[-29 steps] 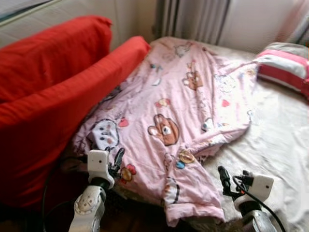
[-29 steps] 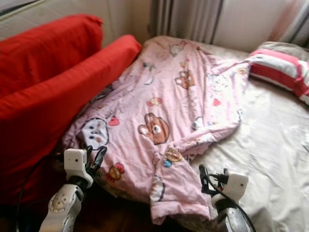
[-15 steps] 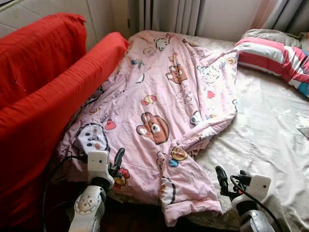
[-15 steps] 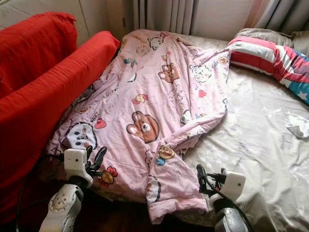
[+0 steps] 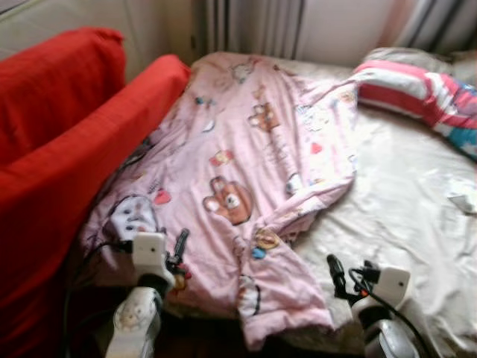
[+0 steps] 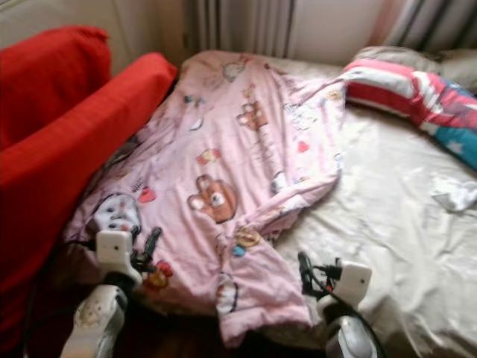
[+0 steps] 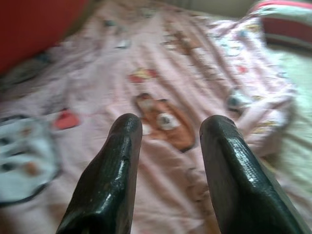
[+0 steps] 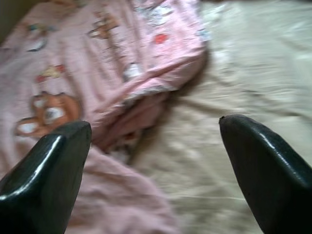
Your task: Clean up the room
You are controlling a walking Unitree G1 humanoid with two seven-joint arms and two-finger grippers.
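- A big pink quilt with cartoon bears and little hearts (image 5: 253, 156) lies spread out on the bed. It covers the left half and runs from the near edge up to the far end by the curtains.
- One near corner of the quilt is folded and bunched up, and it hangs a bit over the bed's front edge.
- The left side of the quilt touches the red sofa cushions (image 5: 67, 149) that stand right next to the bed.
- The cream bed sheet (image 5: 402, 216) is bare and wrinkled on the right half of the bed.
- A pillow with pink, white and blue stripes (image 5: 417, 89) lies at the far right end of the bed, away from the quilt.
- A small crumpled white thing (image 6: 455, 195) lies on the sheet near the right edge; it is too blurry to tell what it is.
- The left gripper (image 7: 170, 134) is held low in front of the bed, pointing at the quilt's near edge. Its two black fingers are apart with nothing between them.
- The right gripper (image 8: 153, 129) is held low too, pointing at the spot where the quilt meets the bare sheet. Its fingers are spread wide and hold nothing.
- Grey curtains (image 5: 253, 26) hang behind the bed.
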